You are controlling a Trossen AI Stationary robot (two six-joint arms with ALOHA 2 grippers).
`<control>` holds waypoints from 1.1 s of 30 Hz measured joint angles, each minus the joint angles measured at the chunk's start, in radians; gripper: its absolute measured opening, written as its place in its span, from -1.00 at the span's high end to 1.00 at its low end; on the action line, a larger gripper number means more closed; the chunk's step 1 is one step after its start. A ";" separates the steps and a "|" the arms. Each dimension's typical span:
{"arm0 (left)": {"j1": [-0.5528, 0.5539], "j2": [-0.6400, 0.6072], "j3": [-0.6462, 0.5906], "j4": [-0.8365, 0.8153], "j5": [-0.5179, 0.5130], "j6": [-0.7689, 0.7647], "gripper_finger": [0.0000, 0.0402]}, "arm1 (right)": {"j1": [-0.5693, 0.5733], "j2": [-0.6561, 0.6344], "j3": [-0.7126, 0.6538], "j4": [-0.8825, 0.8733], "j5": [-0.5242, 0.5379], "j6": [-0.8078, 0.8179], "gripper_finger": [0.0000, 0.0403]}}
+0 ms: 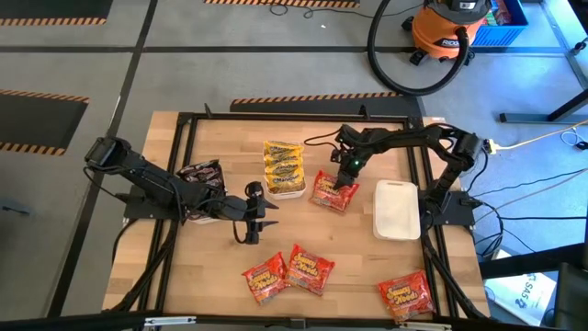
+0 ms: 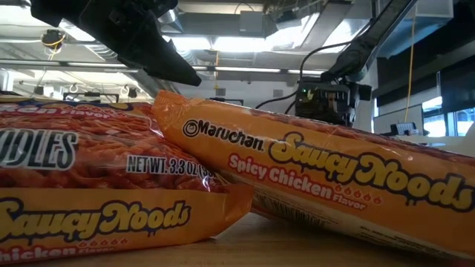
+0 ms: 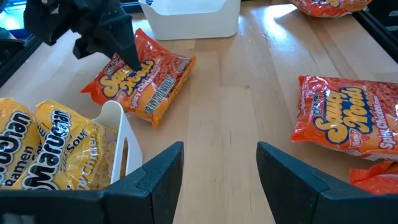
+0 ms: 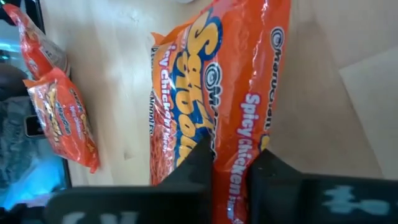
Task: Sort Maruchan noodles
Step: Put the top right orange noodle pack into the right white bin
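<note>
Left gripper (image 1: 250, 227) left of centre frame, jaws apart, empty, over bare bench (image 1: 354, 257). Right gripper (image 1: 344, 187) centre-right, jaws pinched on red-orange packet (image 1: 333, 191) lying between yellow-packet tray (image 1: 284, 190) and empty white tray (image 1: 397, 211). Three more red-orange packets (image 1: 300, 271) along the lower frame.

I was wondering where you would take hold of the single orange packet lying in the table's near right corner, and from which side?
Judging from above, that orange packet lies flat and alone, so I would come straight down and pinch a crimped short end or a raised fold across its middle. Its flat pose leaves no edge to reach from the side. The right tool is nearer.
</note>
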 joint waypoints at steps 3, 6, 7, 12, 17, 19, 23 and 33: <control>0.000 0.000 0.000 0.000 0.000 0.000 0.03 | 0.000 -0.037 0.000 -0.019 0.030 -0.007 0.92; 0.000 0.000 0.000 0.000 0.000 0.000 0.03 | 0.005 -0.098 0.008 -0.073 0.079 -0.011 0.93; 0.000 0.000 0.000 0.000 0.000 0.000 0.03 | 0.006 -0.125 0.013 -0.105 0.103 -0.015 0.93; 0.000 0.000 0.000 0.000 0.000 0.000 0.03 | 0.039 -0.265 0.049 -0.250 0.212 -0.034 0.92; 0.000 0.000 0.000 0.000 0.000 -0.001 0.03 | 0.083 -0.426 0.072 -0.367 0.304 -0.033 0.92; 0.000 0.000 0.000 0.000 0.000 -0.001 0.03 | 0.105 -0.489 0.074 -0.412 0.341 -0.034 0.92; 0.000 0.000 0.000 0.000 0.000 -0.001 0.03 | 0.153 -0.597 0.074 -0.523 0.410 -0.031 0.91; 0.000 0.000 0.000 0.000 0.000 -0.004 0.03 | 0.233 -0.778 0.074 -0.694 0.541 0.045 0.90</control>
